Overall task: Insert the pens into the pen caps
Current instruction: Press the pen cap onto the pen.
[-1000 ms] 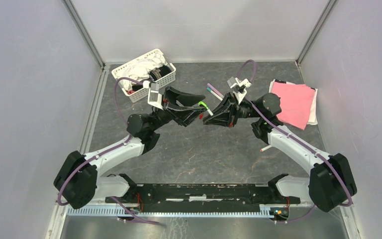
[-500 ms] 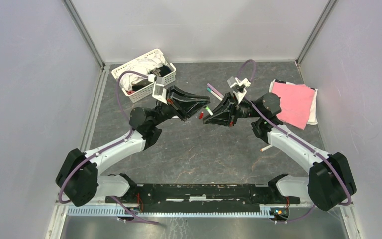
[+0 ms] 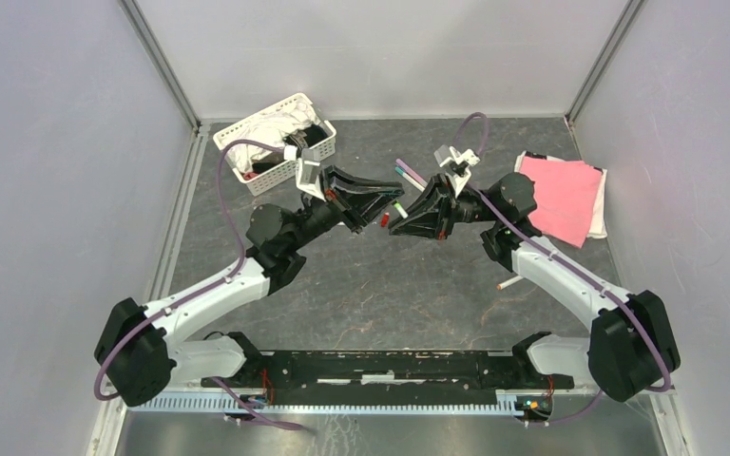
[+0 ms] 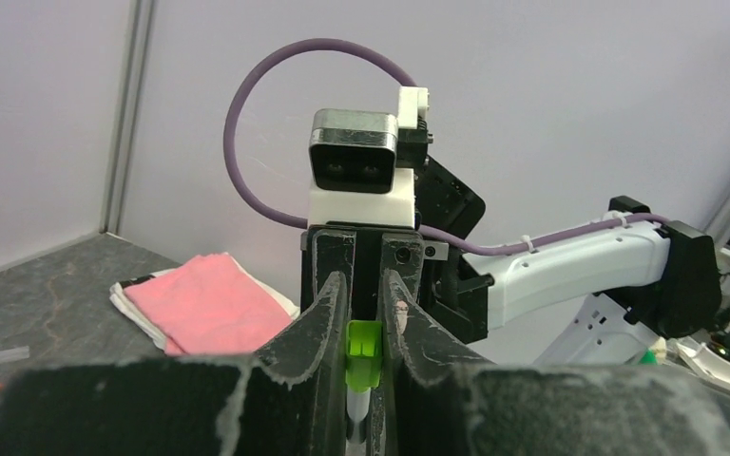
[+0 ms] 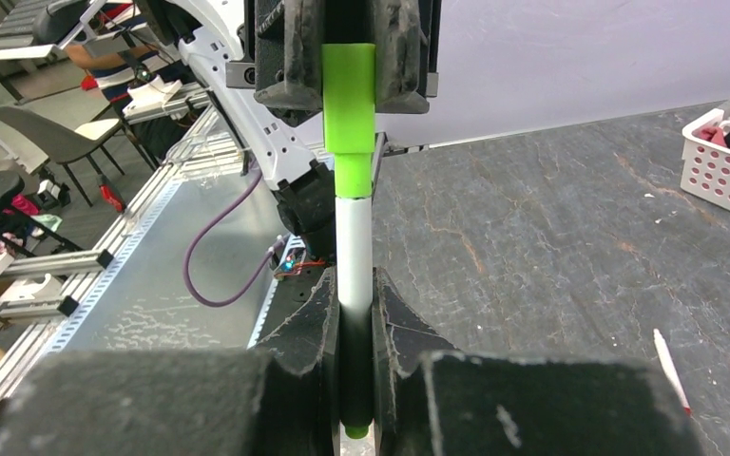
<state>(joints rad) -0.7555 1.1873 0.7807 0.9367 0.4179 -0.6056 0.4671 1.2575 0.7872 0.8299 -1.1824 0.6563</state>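
Above the middle of the table (image 3: 371, 285), a little toward its back edge, the two arms meet tip to tip; the right gripper (image 5: 355, 294) is clamped on the white barrel of the green pen (image 5: 355, 237); the left gripper (image 4: 363, 309) is pinched on the green cap (image 4: 363, 353); pen and cap look lined up, the tip seemingly inside already; the push should run straight along the barrel, both grips firm, no sideways drift, until the cap seats.
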